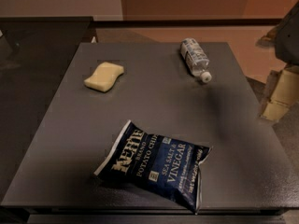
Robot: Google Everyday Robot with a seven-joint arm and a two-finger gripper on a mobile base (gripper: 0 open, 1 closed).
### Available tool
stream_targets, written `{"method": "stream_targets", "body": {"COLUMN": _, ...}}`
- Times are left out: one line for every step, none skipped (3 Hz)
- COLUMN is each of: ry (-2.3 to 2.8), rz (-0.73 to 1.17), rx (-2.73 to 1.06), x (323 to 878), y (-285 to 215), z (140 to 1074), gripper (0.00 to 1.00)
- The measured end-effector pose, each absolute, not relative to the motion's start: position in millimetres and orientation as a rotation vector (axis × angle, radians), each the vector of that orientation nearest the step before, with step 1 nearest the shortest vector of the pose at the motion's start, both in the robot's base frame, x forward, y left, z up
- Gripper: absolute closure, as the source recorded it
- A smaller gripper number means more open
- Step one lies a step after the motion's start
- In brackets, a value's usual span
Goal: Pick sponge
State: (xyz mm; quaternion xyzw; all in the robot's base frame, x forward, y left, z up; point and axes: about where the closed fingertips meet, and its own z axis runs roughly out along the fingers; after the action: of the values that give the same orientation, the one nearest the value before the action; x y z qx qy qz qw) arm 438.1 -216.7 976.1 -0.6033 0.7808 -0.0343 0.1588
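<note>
The sponge (104,76) is a small pale yellow block with a wavy outline. It lies flat on the far left part of the grey table (154,111). My gripper (279,94) shows at the right edge of the view, off the table's right side, with cream blocky fingers (285,87). It is far to the right of the sponge and holds nothing that I can see.
A dark blue chip bag (156,164) lies near the table's front edge. A clear water bottle (195,58) lies on its side at the far right of the table. A dark counter (42,36) stands to the left.
</note>
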Motion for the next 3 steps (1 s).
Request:
{"method": "stream_targets", "body": {"ry": 2.232, "rz": -0.098, "rx": -1.725, "x": 438.1, "y": -216.7, "z": 976.1, "gripper": 0.0}}
{"method": "stream_targets", "body": {"ry": 2.199, "rz": -0.049, "rx": -1.758, "x": 444.2, "y": -197.6, "z": 972.9, "gripper": 0.0}}
{"method": "stream_targets", "body": {"ry": 2.142, "rz": 0.042, "rx": -1.781, "x": 455.4, "y": -165.4, "z": 966.5, "gripper": 0.0}}
